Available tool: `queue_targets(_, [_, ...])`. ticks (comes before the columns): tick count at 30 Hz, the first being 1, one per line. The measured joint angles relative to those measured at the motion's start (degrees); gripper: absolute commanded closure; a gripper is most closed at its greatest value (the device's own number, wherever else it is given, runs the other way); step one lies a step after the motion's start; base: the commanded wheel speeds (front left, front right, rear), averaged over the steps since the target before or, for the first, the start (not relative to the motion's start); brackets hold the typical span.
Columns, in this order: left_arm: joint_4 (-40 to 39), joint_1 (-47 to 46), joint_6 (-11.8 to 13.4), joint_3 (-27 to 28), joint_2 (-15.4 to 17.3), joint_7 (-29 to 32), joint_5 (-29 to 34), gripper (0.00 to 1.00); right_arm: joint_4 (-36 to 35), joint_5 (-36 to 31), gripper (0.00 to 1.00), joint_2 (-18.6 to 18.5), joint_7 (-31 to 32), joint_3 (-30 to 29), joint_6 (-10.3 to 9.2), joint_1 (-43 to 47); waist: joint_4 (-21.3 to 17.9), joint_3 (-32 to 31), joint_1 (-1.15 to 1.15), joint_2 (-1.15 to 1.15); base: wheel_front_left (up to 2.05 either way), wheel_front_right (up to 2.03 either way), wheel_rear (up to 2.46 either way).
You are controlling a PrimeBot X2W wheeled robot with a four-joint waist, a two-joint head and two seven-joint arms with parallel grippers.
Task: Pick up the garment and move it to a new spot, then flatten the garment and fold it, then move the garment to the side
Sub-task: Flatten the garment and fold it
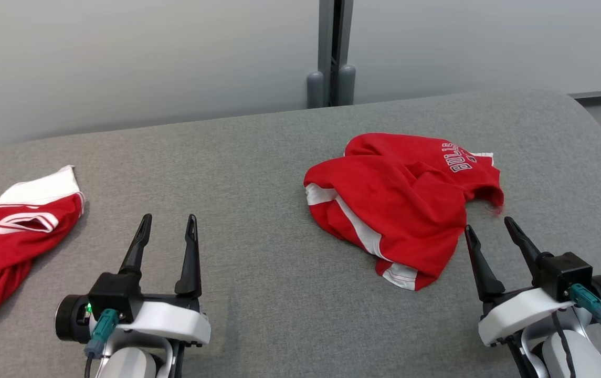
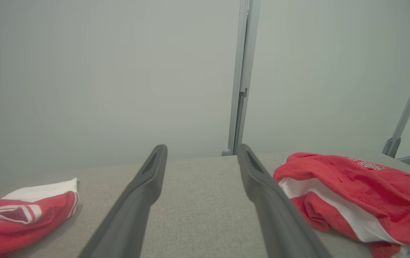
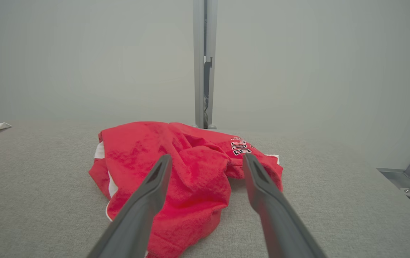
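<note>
Now, surface: grey pad (image 1: 258, 168), pale wall behind.
Garment (image 1: 405, 205): crumpled in a heap on the pad, right of centre, "BULLS" lettering on its far side.
Right gripper (image 1: 489, 223): fingers spread wide, holding nothing. The tips are just beside the heap's near right edge; contact cannot be told.
Left gripper (image 1: 169, 220): fingers spread wide, holding nothing, over bare pad and well apart from the garment.
Second shirt (image 1: 11, 231): red with a white sleeve, at the pad's left edge, apart from both grippers.
</note>
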Motion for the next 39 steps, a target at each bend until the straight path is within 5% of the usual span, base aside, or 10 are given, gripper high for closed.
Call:
queue_targets(18, [35.11,-25.29,-10.94,-6.51,-0.07,0.1,-1.29,0.0,-4.67,0.52,0.0,2.23,0.0,2.64,0.0,-2.68,-10.72,10.03,0.0,0.0,0.0,0.0,0.0])
queue_targets(31, [49.85,-35.94,-12.25,-11.82,-0.09,0.86,-10.02,0.0,-5.14,0.0,0.0,3.21,0.0,1.16,0.0,-3.28,-16.71,13.86,0.0,0.0,0.0,0.0,0.0])
queue_targets(33, [49.81,-36.23,-12.25,-14.28,-0.01,1.42,-12.46,1.0,-5.15,-0.09,0.0,3.3,0.0,1.14,0.0,-3.29,-16.95,14.04,0.0,0.0,0.0,0.0,0.0])
queue_targets(39, [50.23,-37.83,-12.36,-17.79,0.25,0.71,-15.45,1.0,-5.19,-0.55,0.0,3.44,0.0,0.88,0.0,-3.27,-16.49,13.97,0.0,0.0,0.0,0.0,0.0])
